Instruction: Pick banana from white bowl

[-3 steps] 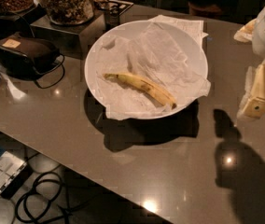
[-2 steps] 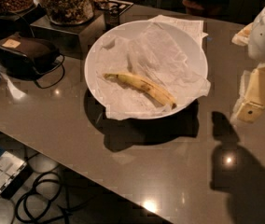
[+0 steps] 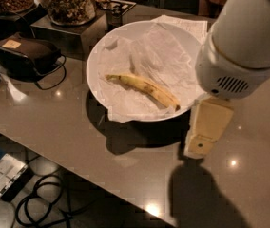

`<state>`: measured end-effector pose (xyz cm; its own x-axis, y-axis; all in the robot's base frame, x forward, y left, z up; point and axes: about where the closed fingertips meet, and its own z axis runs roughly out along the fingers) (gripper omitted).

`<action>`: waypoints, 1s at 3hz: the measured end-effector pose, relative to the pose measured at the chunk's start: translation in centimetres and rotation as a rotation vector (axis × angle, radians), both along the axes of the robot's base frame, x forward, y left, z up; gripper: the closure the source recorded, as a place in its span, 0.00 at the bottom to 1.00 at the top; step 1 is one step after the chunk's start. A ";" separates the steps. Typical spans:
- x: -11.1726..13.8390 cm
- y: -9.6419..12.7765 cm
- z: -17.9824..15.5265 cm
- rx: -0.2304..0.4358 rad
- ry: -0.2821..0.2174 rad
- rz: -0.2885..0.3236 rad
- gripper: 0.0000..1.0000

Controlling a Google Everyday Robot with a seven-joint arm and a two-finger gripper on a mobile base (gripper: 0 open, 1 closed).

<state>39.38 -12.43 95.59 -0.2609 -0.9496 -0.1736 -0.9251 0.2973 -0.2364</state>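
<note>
The banana (image 3: 144,88) is yellow with brown speckles and lies slantwise in the lower middle of the white bowl (image 3: 97,56), on crinkled white paper (image 3: 159,61). The bowl stands on a brown glossy table (image 3: 78,132). My gripper (image 3: 200,144) hangs from the big white arm housing (image 3: 239,42) at the bowl's right rim, just right of the banana's near tip and above the table. The housing hides the bowl's right edge. Nothing shows in the gripper.
Glass jars of dark snacks (image 3: 71,4) stand on a metal box (image 3: 61,32) at the back left. A dark device with a cable (image 3: 25,53) lies left of the bowl. The table's front edge runs diagonally, with cables (image 3: 44,198) on the floor below it.
The arm and gripper have moved left from the right edge of the view to the bowl's right rim. The banana and bowl have not moved.
</note>
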 end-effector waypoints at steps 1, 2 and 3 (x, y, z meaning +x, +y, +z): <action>-0.2 0.6 0.4 0.004 -0.011 -0.002 0.00; 0.5 1.7 1.4 0.052 -0.006 0.004 0.00; 2.0 3.5 2.6 0.076 0.019 0.024 0.00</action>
<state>41.38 -8.94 98.21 -0.2420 -0.9399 -0.2408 -0.9364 0.2913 -0.1959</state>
